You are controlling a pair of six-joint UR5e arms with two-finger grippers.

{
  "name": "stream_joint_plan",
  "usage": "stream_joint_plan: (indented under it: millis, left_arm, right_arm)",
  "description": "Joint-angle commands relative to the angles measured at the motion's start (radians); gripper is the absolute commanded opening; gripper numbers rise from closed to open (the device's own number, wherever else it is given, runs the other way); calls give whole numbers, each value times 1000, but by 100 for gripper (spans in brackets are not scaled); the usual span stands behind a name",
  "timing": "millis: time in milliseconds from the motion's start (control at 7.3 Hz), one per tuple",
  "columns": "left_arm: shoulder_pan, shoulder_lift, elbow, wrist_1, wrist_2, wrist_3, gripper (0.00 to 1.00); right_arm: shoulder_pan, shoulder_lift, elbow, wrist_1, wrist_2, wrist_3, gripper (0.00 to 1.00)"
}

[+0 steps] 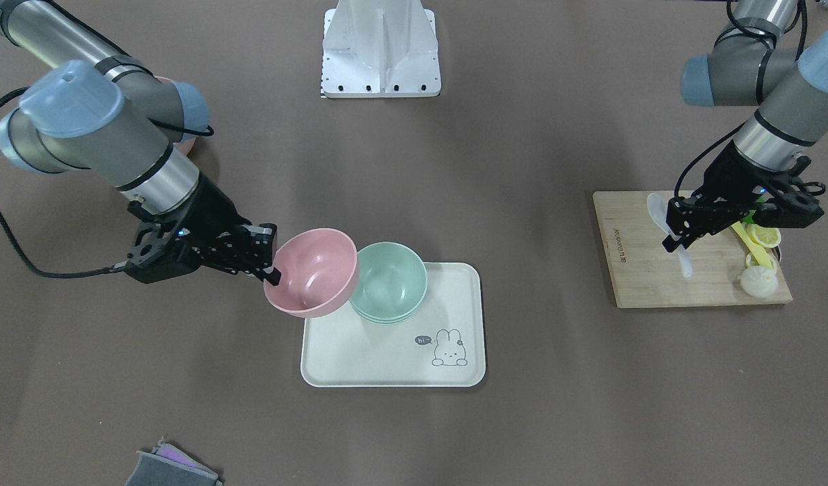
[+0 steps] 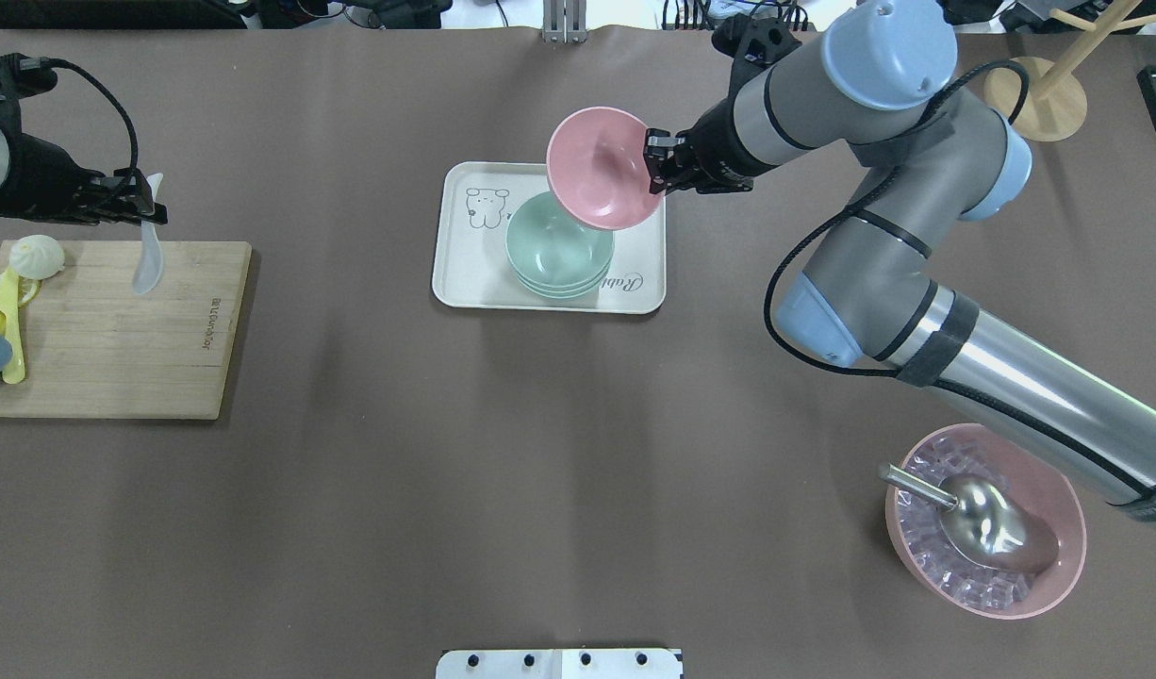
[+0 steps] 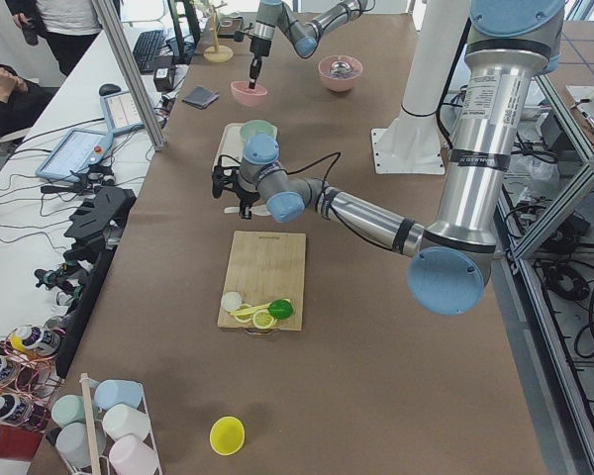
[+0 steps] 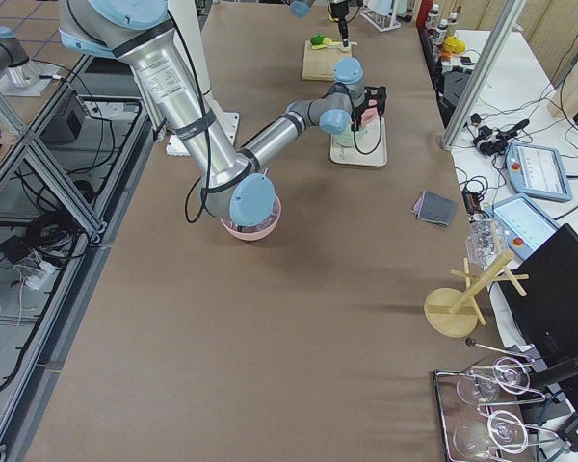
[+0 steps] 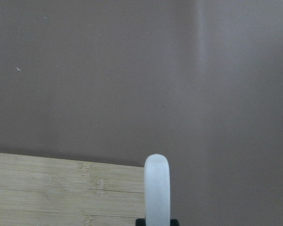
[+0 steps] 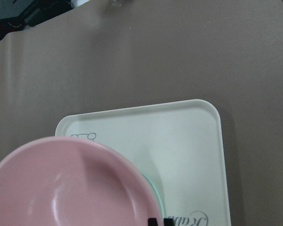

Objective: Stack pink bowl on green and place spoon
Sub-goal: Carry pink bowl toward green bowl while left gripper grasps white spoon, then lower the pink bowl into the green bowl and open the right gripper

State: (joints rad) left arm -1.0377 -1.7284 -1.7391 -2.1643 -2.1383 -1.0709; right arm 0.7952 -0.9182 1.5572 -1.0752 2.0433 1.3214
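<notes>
Over the tray [image 1: 360, 351] mid-desk, the right gripper [image 1: 271, 263] pinches the pink bowl [image 1: 313, 270] by its rim; the left gripper [image 1: 677, 236] pinches the spoon [image 1: 656, 209]. Only the front camera reads "hi~".

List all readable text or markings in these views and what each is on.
"hi~": in the speech bubble beside the bunny drawing on the tray.
"Rab...": cursive print along the tray's edge in the overhead view; the rest is hidden behind the green bowl.
Printed mark along one end of the cutting board: too small to read.
No other text is legible.
</notes>
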Motion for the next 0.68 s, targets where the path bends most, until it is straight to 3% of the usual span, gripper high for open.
stream_joint_plan:
  millis: [0,548]
  left_arm:
    - [2,0,6,0,0,0,0]
    - [2,0,18,-2,0,3,0]
  right_arm:
    - [-28,32,-9,-63,-6,16,0]
    - [-68,65,-71,-63,-14,31,0]
